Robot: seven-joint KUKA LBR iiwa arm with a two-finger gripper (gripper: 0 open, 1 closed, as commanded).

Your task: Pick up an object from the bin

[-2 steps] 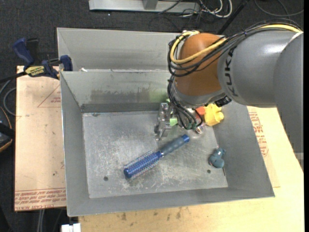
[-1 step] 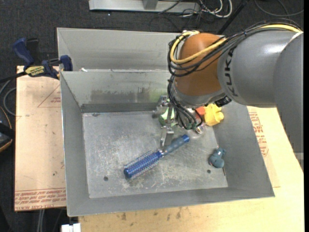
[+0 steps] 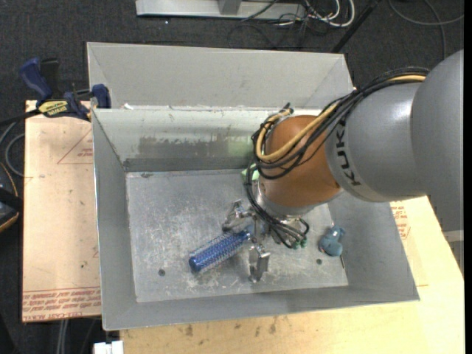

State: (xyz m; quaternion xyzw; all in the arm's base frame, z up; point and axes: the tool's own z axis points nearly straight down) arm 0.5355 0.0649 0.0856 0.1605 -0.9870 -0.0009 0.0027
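A blue ribbed cylinder, like a handle (image 3: 216, 251), lies slanted on the bin floor near the front middle. My gripper (image 3: 246, 240) reaches down under the orange cover at the cylinder's right end. One fingertip (image 3: 235, 217) stands behind that end and the other (image 3: 257, 264) in front of it. The fingers are open, with the cylinder's right end between them, still lying on the floor.
A small blue-grey knob-like piece (image 3: 332, 241) sits on the floor to the gripper's right, near the bin's right wall. The arm and its orange cover hang over the right half of the bin. The floor on the left is bare scratched metal.
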